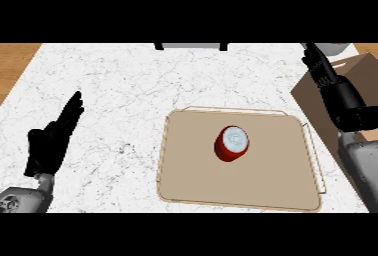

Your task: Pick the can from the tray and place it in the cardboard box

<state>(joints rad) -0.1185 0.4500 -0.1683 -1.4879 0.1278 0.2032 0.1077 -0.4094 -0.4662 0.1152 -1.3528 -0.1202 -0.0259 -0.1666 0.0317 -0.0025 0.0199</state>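
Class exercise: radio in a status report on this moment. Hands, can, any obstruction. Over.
Left hand open, resting at counter's left. Right hand open, over the cardboard box. Can upright on tray, untouched. Nothing else on the tray.

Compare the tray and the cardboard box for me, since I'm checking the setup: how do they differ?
The tray is pale tan, flat and shallow, and holds the red can; the cardboard box is darker brown, taller, and partly hidden behind the right hand. Both rest on the white counter.
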